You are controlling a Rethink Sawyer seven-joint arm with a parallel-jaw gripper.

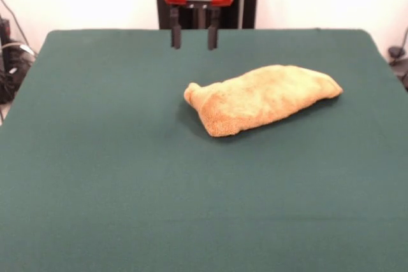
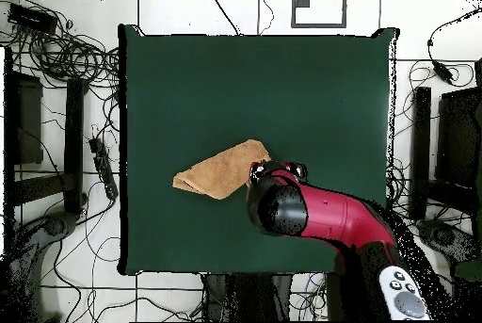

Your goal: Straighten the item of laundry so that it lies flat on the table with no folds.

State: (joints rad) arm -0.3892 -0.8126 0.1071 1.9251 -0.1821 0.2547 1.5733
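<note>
Green felt of the table [image 1: 127,208] filled the near foreground, bare from the left edge across to the middle. Right of centre lay the towel [image 1: 261,99], doubled over on itself into a long, lumpy wedge, its blunt corner toward the left and its narrow tip at the right. That thick, rounded shape suggested at least one layer was folded under, so the task looked far from done. No label or border band was visible.

Farther back and left of the towel hung the claw [image 1: 194,36], its two dark fingers [image 1: 175,36] spread apart with nothing between them, raised clear of the cloth. From overhead, the arm's head [image 2: 275,197] sat just beside the towel's [image 2: 218,173] end, probably poised to reach for a corner.
</note>
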